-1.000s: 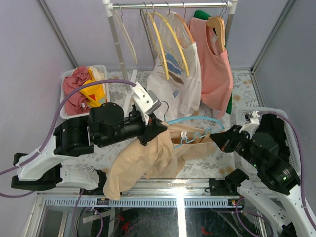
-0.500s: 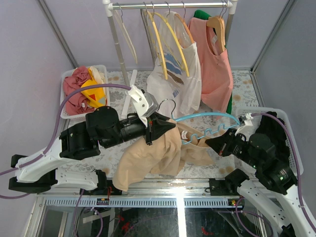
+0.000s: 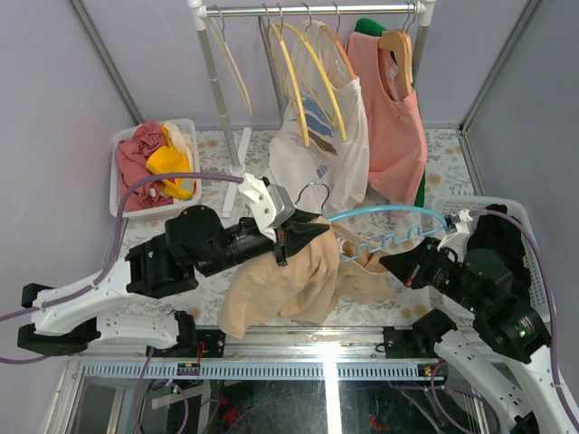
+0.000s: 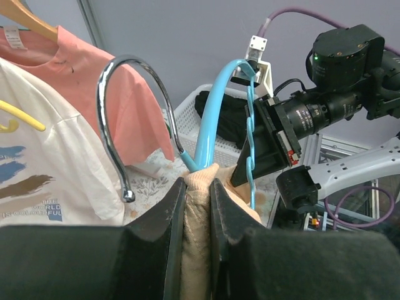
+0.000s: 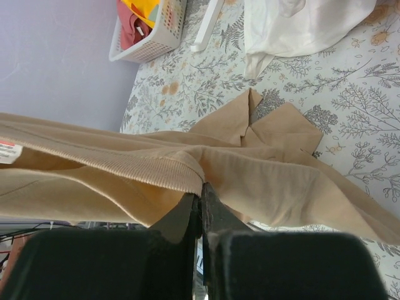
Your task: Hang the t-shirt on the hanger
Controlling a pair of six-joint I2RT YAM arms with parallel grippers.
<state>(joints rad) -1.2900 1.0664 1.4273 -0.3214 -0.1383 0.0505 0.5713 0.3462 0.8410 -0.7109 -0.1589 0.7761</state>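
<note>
The tan t-shirt (image 3: 280, 285) hangs bunched between my two grippers above the table. The light-blue hanger (image 3: 389, 212) runs from the left gripper towards the right one, its silver hook (image 3: 312, 190) up and its wavy bar (image 3: 384, 242) just below. My left gripper (image 3: 312, 231) is shut on the shirt's ribbed collar (image 4: 197, 187) right at the hanger's neck (image 4: 206, 134). My right gripper (image 3: 391, 265) is shut on the other part of the ribbed collar edge (image 5: 187, 169). The white label (image 5: 6, 151) shows at the left edge.
A clothes rack (image 3: 217, 90) stands at the back with yellow hangers (image 3: 298, 81), a white printed shirt (image 3: 317, 163) and a salmon-pink top (image 3: 393, 117). A white basket of clothes (image 3: 122, 145) sits back left. Another white basket (image 3: 543, 226) is behind the right arm.
My left gripper has moved right and forward with the collar and hanger. The shirt has lifted and bunched toward the middle. The right gripper has shifted slightly left, still gripping fabric.
</note>
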